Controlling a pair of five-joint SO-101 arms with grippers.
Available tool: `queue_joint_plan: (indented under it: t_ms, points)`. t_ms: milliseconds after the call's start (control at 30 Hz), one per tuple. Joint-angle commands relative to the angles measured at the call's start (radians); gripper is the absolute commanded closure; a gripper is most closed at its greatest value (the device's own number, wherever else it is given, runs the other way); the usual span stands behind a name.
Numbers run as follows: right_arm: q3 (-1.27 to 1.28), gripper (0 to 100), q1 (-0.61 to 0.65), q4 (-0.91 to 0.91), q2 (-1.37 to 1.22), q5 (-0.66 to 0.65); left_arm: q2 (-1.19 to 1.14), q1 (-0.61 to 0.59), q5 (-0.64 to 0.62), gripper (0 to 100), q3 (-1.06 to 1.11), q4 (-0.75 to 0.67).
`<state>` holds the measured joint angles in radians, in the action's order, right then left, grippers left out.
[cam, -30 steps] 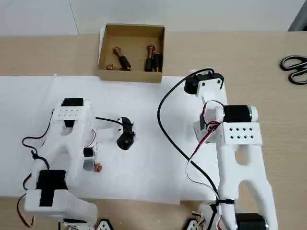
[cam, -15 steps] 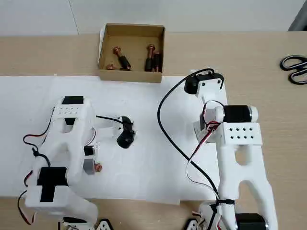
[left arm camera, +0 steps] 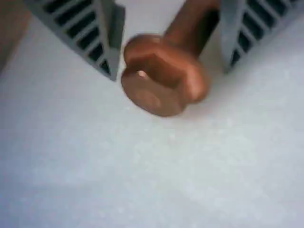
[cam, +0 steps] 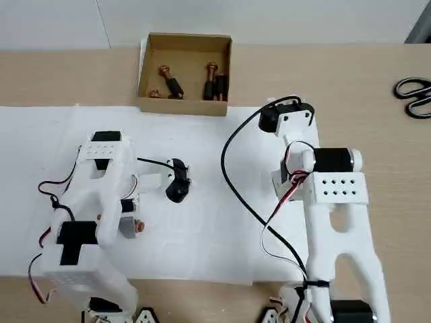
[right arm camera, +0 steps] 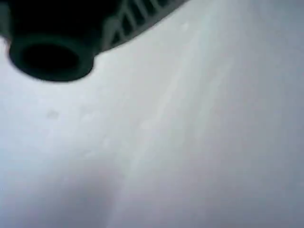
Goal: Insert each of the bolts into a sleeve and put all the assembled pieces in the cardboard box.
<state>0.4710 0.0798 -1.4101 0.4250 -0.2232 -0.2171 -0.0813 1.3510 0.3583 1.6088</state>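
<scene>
A copper bolt [left arm camera: 164,78] lies between the grey fingers [left arm camera: 90,33] of my left gripper [left arm camera: 166,42], head toward the camera, just over the white sheet. In the high view the same bolt [cam: 139,227] pokes out beside the left gripper [cam: 126,225] at the near left. My right gripper holds a black sleeve [right arm camera: 47,59] with its open end showing, a grey finger [right arm camera: 137,19] right beside it. The cardboard box [cam: 185,104] at the back holds several bolt-and-sleeve pieces [cam: 217,84].
A white sheet [cam: 215,222] covers the near table. The right arm [cam: 333,202] stands at the right with a black cable [cam: 232,182] looping across the middle. Scissors [cam: 414,94] lie at the far right edge on bare wood.
The left arm has shifted a little toward the far side, and the bolt has moved along with its gripper. The right arm has stayed still.
</scene>
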Motion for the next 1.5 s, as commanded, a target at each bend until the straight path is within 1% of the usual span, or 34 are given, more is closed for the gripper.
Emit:
queue_joint_plan:
  t_ms: [0,67,100,300,467,533,633,767,900,1033,1133,1300,1467]
  points:
    - [-0.008,99.5,-0.001,0.007,0.039,-0.011,0.003,-0.003,0.121,94,-0.028,0.037]
    - [-0.008,99.5,-0.001,0.007,0.039,-0.011,0.003,0.002,0.149,99,-0.028,0.061]
    - [-0.008,99.5,-0.001,0.007,0.039,-0.011,0.003,0.002,0.16,100,-0.028,0.074]
    - [-0.008,99.5,-0.001,0.007,0.039,-0.011,0.003,-0.002,0.16,99,-0.028,0.086]
    - [-0.009,99.5,0.001,0.007,0.039,-0.011,0.012,0.011,0.098,99,-0.036,0.101]
    - [-0.012,99.5,0.001,0.007,0.041,-0.011,0.012,0.015,0.098,99,-0.05,0.107]
    - [-0.014,99.5,0.001,0.007,0.041,-0.011,0.014,0.02,0.087,99,-0.131,0.144]
    - [-0.014,99.5,0.002,0.007,0.041,-0.011,0.06,0.023,0.012,99,-0.243,0.144]
    - [-0.015,99.5,0.041,-0.002,0.041,-0.011,0.147,0.035,-0.026,99,-0.266,0.143]
    - [-0.058,99.5,0.111,-0.044,0.041,-0.003,0.238,0.061,-0.121,99,-0.269,0.137]
    - [-0.086,99.5,0.137,-0.053,0.041,-0.005,0.301,0.078,-0.215,99,-0.291,0.133]
    - [-0.147,99.5,0.154,-0.085,0.041,-0.003,0.362,0.089,-0.483,99,-0.377,0.081]
    - [-0.206,99.5,0.176,-0.093,0.041,0.005,0.373,0.089,-0.729,99,-0.476,0.08]
